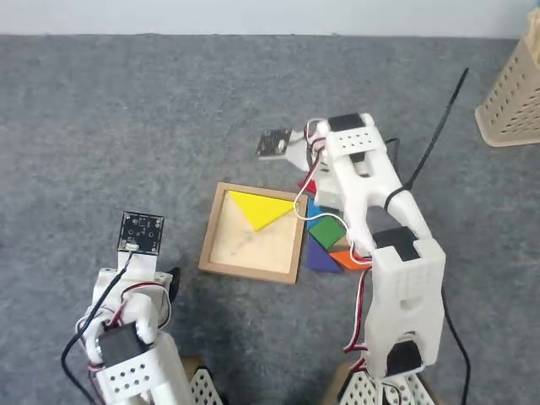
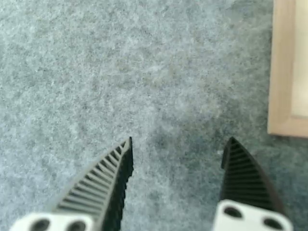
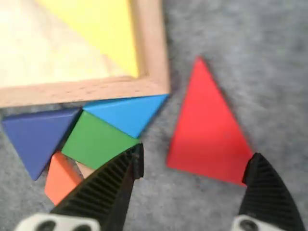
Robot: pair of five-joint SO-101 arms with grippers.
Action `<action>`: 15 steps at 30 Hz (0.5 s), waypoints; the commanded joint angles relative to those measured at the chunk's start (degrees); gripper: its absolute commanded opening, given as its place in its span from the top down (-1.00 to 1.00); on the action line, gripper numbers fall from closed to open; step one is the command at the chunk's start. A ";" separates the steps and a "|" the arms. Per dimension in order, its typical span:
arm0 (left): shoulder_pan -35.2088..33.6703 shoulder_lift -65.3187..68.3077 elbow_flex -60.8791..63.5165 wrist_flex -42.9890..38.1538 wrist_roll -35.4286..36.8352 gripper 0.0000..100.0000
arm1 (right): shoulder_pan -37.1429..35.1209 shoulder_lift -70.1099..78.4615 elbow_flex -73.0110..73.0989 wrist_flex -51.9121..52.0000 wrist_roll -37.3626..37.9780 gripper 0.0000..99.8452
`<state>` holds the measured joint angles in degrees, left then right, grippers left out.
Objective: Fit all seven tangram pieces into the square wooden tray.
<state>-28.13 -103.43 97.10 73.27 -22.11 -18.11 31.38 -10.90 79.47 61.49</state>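
Red triangle: flat on carpet beside tray; right gripper spread wide above it, left gripper likewise open. Risk: thin piece may skid as jaws close

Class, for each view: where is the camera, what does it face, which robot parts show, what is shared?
High view: fixed overhead, looking down on both arms and the tray.
Left wrist view: on left wrist, facing carpet; open left gripper.
Right wrist view: on right wrist, facing red triangle; open right gripper.
Shared: tray.
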 commanded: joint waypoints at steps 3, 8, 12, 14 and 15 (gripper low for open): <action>-0.26 -0.88 -0.48 0.18 -0.53 0.44 | -0.31 -1.80 2.73 -7.96 -5.36 0.38; -0.26 -0.88 -0.48 0.18 -0.53 0.44 | -0.31 1.98 0.00 -8.84 -13.80 0.64; -0.26 -0.88 -0.48 0.18 -0.53 0.44 | 0.22 5.05 -3.60 -4.88 -20.22 0.79; -0.26 -0.88 -0.48 0.18 -0.53 0.44 | 0.92 6.37 -6.15 -2.77 -22.33 0.80; -0.26 -0.88 -0.48 0.18 -0.53 0.44 | 1.45 7.16 -7.30 -2.07 -23.30 0.80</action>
<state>-28.13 -103.43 97.10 73.27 -22.11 -17.76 35.52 -15.56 73.49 41.89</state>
